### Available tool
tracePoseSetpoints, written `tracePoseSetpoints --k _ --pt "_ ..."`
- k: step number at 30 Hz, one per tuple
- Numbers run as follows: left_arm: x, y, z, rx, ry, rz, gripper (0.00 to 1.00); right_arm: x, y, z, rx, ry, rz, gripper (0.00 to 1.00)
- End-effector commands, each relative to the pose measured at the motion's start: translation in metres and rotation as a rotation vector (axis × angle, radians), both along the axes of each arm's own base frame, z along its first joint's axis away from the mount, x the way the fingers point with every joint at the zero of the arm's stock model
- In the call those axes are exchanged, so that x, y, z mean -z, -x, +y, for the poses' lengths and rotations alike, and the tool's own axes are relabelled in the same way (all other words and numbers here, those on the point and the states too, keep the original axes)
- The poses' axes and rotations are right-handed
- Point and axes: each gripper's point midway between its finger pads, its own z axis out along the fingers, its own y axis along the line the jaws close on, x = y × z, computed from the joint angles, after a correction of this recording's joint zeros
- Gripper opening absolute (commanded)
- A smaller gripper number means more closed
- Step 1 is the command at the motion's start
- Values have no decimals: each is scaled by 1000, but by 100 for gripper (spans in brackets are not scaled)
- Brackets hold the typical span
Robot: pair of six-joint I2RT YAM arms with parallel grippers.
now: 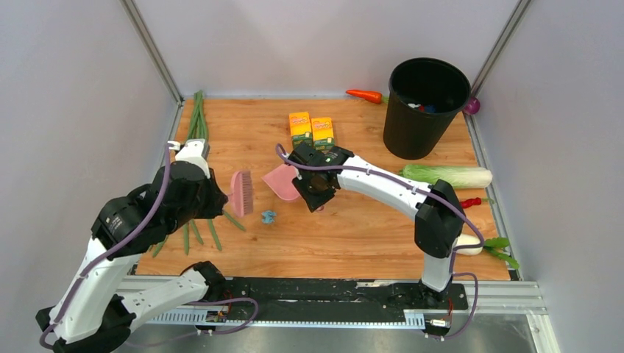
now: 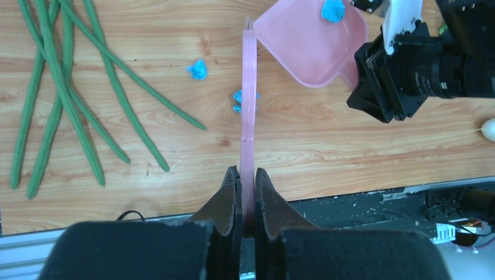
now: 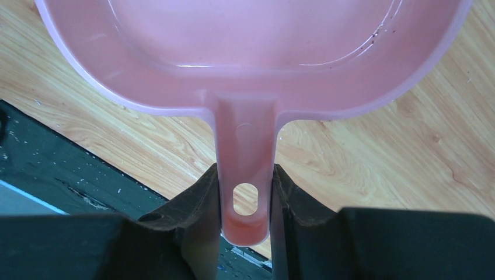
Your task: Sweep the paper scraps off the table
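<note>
Fig. | I saw left gripper (image 2: 247,181) clamped on the brush (image 2: 249,87) | right gripper (image 3: 245,192) clamped on the dustpan (image 3: 245,70) handle | paper scraps (image 2: 198,69): one inside the dustpan, two on the bench (image 2: 350,146) near it.

Bright, even overhead light; soft short shadows fall on the orange-brown wood-grain table (image 1: 353,235). Faint glare streaks the translucent pink plastic dustpan (image 3: 245,35); the right gripper (image 3: 244,175) looks soft, slightly out of focus

Three paper scraps (image 2: 198,69), two boxes (image 1: 299,126)
</note>
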Motion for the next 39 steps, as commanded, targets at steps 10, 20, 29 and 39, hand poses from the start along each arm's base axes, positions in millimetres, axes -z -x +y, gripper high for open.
tracePoseSetpoints --k 10,20,29,39 --pt "27 10 -13 0 57 99 0 -48 -65 16 81 -122 6 0" --pt "43 12 -17 26 42 131 0 -83 -95 15 188 -245 7 0" --pt "48 11 -22 54 30 147 0 -115 -117 6 258 -330 -34 0" --pt "62 18 -9 62 -24 148 0 -159 -155 -18 353 -471 -72 0"
